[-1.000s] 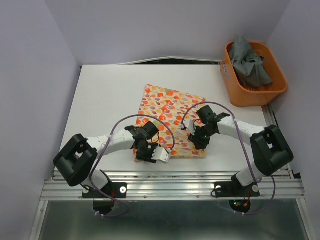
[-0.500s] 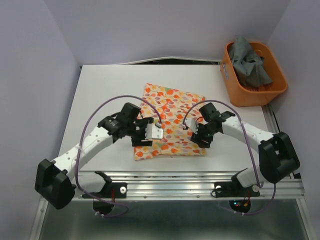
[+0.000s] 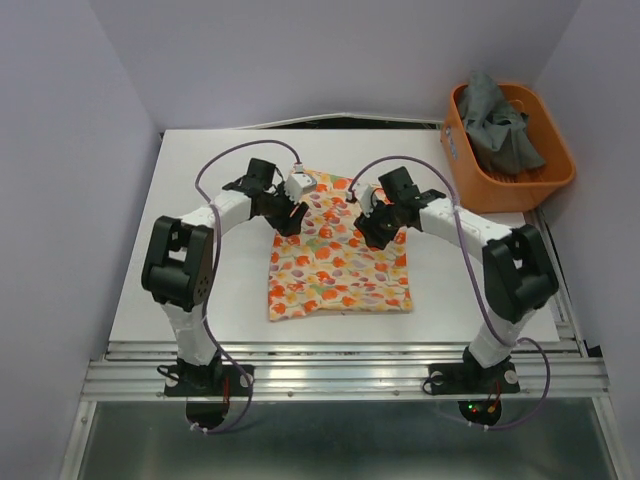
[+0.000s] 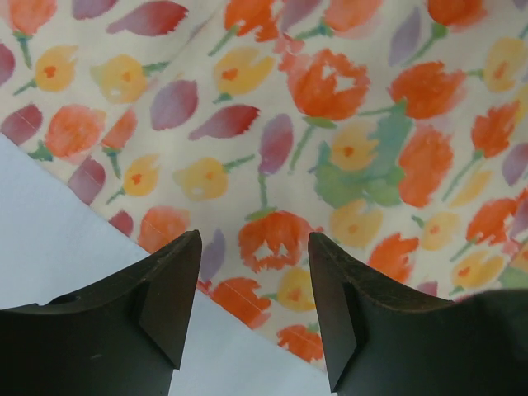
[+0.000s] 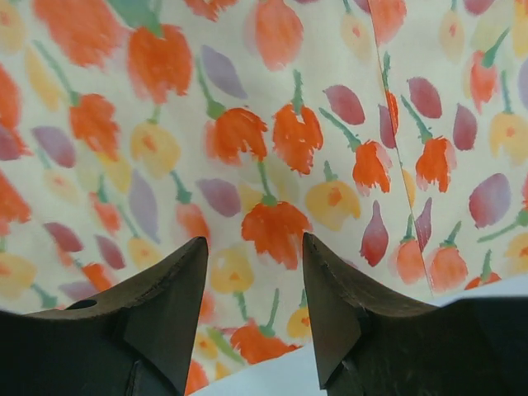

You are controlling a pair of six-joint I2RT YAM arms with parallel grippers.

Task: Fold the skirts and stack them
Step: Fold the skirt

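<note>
I count one printed skirt (image 3: pixel 340 265) and one dark grey skirt (image 3: pixel 500 125). There is one orange basket (image 3: pixel 472 188) and one table (image 3: pixel 200 210). I have two pincers: left gripper (image 4: pixel 254 247), right gripper (image 5: pixel 254 247).

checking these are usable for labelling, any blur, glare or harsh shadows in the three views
Top external: even soft light, sharp, no glare or harsh shadows on the table. Left wrist: printed skirt crisp, left fingers dark with little detail. Right wrist: the same, print crisp, right fingers near black.
</note>
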